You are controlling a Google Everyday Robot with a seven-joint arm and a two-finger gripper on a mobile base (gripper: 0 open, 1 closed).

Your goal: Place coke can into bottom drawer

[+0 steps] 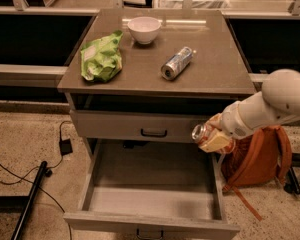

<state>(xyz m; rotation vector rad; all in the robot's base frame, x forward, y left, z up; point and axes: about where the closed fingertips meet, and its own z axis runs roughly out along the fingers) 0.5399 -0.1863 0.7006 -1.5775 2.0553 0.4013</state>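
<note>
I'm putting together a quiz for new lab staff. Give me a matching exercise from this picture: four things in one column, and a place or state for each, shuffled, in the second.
1. bowl
2. silver can
3. coke can
4. bottom drawer

A. pulled open
B. lying on its side on the cabinet top
C. held in the gripper, at the cabinet's front right
D. upright at the back of the cabinet top

Pairs: 1-D, 2-B, 3-C, 4-A
</note>
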